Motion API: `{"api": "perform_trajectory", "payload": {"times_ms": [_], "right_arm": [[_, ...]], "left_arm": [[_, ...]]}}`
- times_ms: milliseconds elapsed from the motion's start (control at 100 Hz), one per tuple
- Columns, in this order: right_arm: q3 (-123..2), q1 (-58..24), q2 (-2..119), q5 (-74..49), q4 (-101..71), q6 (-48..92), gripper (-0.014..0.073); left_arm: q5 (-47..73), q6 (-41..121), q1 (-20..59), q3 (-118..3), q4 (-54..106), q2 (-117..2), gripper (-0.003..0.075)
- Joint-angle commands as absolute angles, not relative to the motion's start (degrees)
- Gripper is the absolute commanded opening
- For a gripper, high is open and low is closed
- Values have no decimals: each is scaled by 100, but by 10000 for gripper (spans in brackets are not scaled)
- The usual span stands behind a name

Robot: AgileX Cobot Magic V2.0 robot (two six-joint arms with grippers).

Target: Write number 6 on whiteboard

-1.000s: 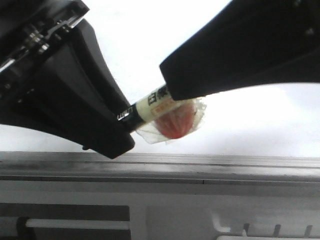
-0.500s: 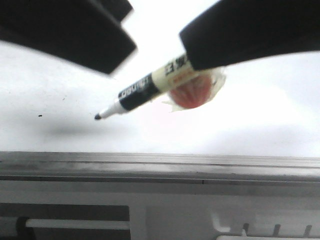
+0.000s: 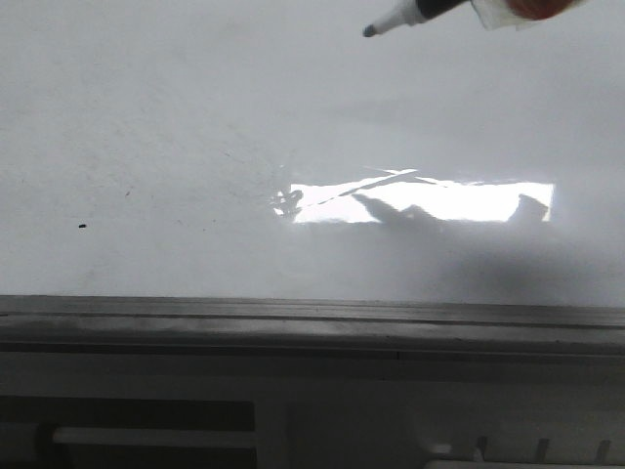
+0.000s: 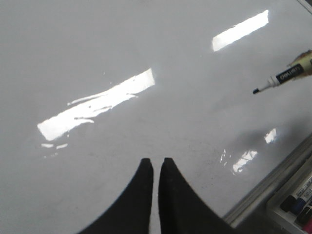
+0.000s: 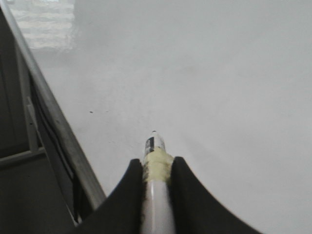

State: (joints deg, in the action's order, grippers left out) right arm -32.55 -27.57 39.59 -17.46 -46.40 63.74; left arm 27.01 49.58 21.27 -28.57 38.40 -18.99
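Observation:
The whiteboard [image 3: 195, 147] is glossy white with faint smudges, and no number 6 shows on it in any view. My right gripper [image 5: 157, 163] is shut on a black-and-white marker [image 5: 155, 146] wrapped in yellowish tape. The marker's uncapped tip points down at the board and is held above it. In the front view only part of the marker shows, at the top edge. It also shows at the edge of the left wrist view [image 4: 282, 78]. My left gripper [image 4: 156, 163] is shut and empty over the board.
A grey metal rail [image 3: 312, 318] runs along the board's near edge and also shows in the right wrist view [image 5: 53, 122]. A tiny black speck [image 3: 82, 227] sits on the board. A bright light reflection [image 3: 420, 202] lies mid-board. Spare markers [image 4: 297, 202] lie past the rail.
My left gripper has let go of the marker's front end and left the front view. The marker's tip is now bare. My right gripper has carried the marker up and to the right.

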Motion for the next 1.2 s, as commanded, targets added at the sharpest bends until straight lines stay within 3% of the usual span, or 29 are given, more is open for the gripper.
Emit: {"api": "perform_trajectory", "payload": {"times_ms": [0,910,1190], "right_arm": [[-3456,-2498,4099,-1336,-4657,6433,-53],[-3457,-2407,5037,-614,-4700,6433,-53],[-3457,-2407,5339,-1263,-4713,6433,-53]], "left_arm": [[2284,4883,1983,-2666,4369,-1697,-19],[2246,4883,1960,-2399,4790,-1663,-19],[2246,4883,1960,-2399,4790,-1663,-19]]}}
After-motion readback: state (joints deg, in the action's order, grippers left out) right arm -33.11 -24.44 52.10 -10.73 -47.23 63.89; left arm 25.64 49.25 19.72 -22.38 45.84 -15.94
